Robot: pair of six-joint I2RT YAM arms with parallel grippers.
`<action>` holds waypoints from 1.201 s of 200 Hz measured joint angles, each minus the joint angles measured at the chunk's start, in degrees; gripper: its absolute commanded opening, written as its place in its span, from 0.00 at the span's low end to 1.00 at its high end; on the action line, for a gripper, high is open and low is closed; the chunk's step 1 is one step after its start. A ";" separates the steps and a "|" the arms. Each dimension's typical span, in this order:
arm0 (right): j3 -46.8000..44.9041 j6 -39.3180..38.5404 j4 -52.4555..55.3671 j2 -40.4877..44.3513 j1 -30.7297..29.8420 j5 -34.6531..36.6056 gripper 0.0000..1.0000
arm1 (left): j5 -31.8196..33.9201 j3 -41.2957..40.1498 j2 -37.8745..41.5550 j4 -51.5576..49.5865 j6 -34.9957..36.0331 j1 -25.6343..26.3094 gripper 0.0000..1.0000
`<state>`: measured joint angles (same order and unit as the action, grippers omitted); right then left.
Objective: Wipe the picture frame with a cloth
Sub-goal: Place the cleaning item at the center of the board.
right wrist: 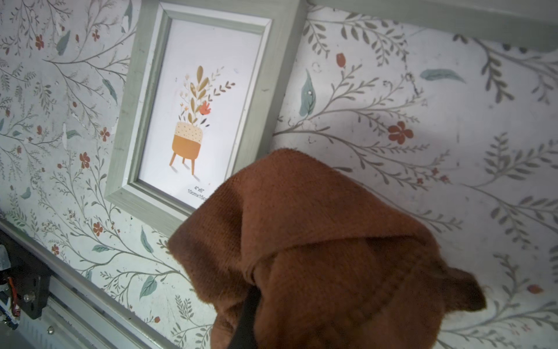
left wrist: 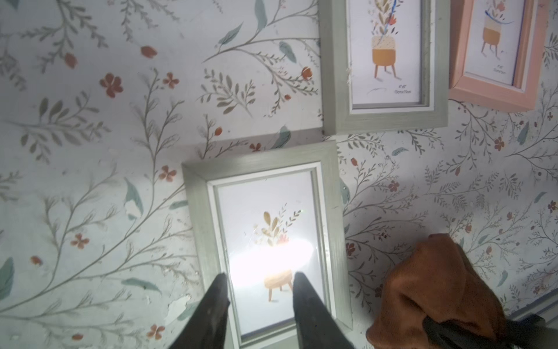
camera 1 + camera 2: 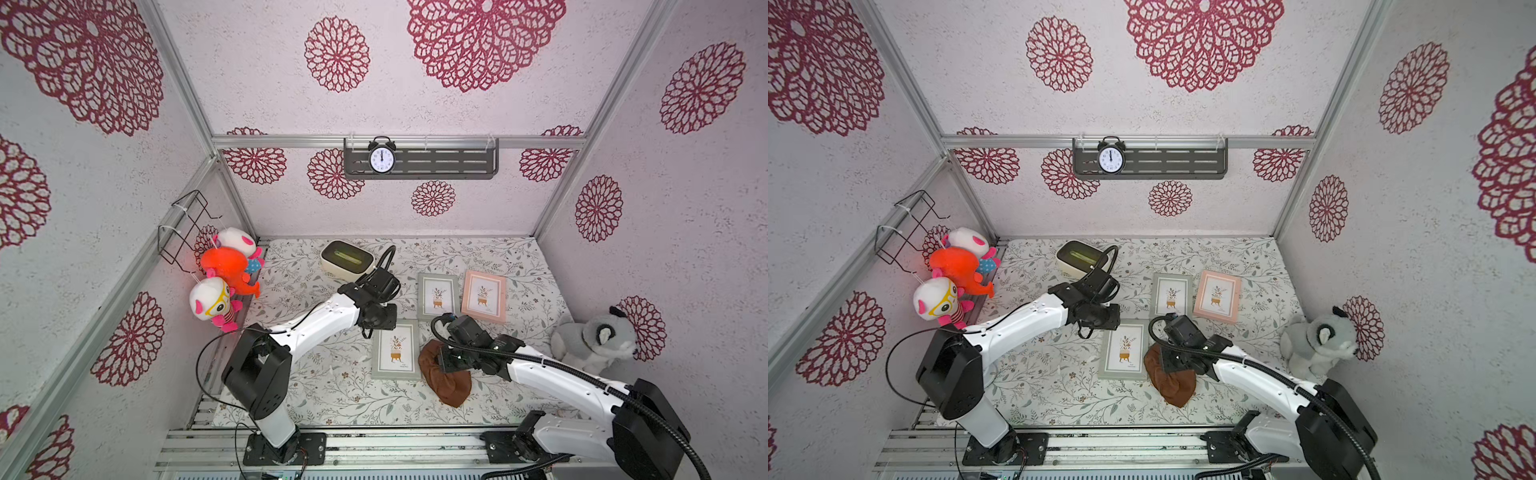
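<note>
The picture frame [image 3: 395, 351], grey-green with a potted-plant print, lies flat about midway across the worktop [image 3: 324, 386], nearer the front edge than the back. The left gripper [image 2: 259, 302] hangs right over it. Its two dark fingers [image 2: 219, 305] stand apart, with the glass showing between them, and I can't tell whether the tips touch the glass. The right gripper [image 1: 247, 311] is pinched tight on the cloth [image 3: 446, 384], a rust-brown rag bunched around it. The rag droops just beside the side of the frame that faces the worktop's right edge. In the right wrist view a fold of it covers the frame's front corner. Toward the back edge, a second grey-green frame [image 3: 438, 296] and a pink frame [image 3: 484, 296] lie flat, side by side and close together.
</note>
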<state>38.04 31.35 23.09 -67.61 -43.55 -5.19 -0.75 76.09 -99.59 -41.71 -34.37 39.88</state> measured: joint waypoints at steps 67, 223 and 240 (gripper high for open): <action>-1.60 1.25 0.83 1.97 0.79 -0.04 0.00 | -3.06 9.97 -11.02 0.52 5.55 0.72 0.44; 18.78 8.55 -16.00 -24.09 -9.66 -8.07 0.00 | 0.31 -22.95 19.43 6.69 -7.43 -8.57 0.55; 21.03 9.51 -18.43 -26.97 -10.01 -9.94 0.00 | 1.66 -24.96 23.52 6.36 -8.59 -10.27 0.57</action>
<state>59.07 40.86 4.67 -94.59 -53.56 -15.14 0.91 51.13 -76.07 -35.35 -42.96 29.61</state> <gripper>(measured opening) 0.088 0.554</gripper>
